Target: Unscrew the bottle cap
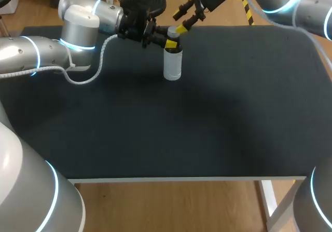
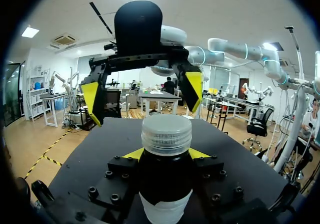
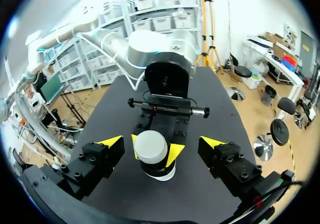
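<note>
A small bottle [image 1: 172, 63] stands upright at the back of the black table, topped by a ribbed white cap [image 1: 173, 32]. My left gripper [image 1: 169, 43] comes in from the side and is shut on the bottle's dark neck just below the cap. In the left wrist view the bottle [image 2: 165, 184] sits between that gripper's fingers, with the cap [image 2: 166, 133] above them. My right gripper [image 1: 182, 26] hangs over the cap, open. In the right wrist view its fingertips [image 3: 112, 146] stand wide on either side of the cap [image 3: 150, 148], touching nothing.
The black tabletop [image 1: 207, 118] stretches bare toward the front edge and to the right. A round black object [image 1: 143, 1] sits just behind the left wrist at the table's back edge. The left arm's white cable [image 1: 98, 66] loops down near the surface.
</note>
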Controlling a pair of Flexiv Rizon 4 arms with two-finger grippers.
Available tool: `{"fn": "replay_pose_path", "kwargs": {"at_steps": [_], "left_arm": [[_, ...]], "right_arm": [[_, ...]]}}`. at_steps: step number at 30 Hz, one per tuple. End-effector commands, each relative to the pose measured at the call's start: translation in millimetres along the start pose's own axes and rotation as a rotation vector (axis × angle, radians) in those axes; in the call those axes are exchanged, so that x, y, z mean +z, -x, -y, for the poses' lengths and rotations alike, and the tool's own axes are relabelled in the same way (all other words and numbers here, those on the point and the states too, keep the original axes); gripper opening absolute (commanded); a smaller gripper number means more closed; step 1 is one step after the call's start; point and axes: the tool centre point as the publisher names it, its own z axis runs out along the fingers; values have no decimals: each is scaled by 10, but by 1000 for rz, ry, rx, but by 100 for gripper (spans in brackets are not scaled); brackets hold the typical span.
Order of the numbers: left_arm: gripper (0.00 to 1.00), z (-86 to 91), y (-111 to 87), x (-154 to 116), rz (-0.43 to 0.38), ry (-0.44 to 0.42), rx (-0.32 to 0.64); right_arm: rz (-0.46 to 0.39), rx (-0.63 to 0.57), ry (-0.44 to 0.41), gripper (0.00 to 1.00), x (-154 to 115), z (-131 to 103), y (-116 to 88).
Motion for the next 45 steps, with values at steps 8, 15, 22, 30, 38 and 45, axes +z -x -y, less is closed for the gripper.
{"fn": "replay_pose_path", "kwargs": {"at_steps": [8, 15, 22, 30, 38, 45], "left_arm": [[0, -23, 18, 3, -4, -2, 0], [0, -23, 18, 3, -4, -2, 0], [0, -23, 18, 3, -4, -2, 0], [0, -23, 18, 3, -4, -2, 0], [0, -23, 18, 3, -4, -2, 0], [0, -23, 18, 3, -4, -2, 0]], "right_arm": [[152, 9, -14, 100, 71, 24, -73], [144, 14, -25, 100, 107, 44, -60], [131, 20, -26, 100, 121, 62, -36], [116, 23, -28, 100, 157, 84, -22], [106, 13, -16, 0, 161, 73, -17], [87, -4, -12, 0, 155, 78, -25]]}}
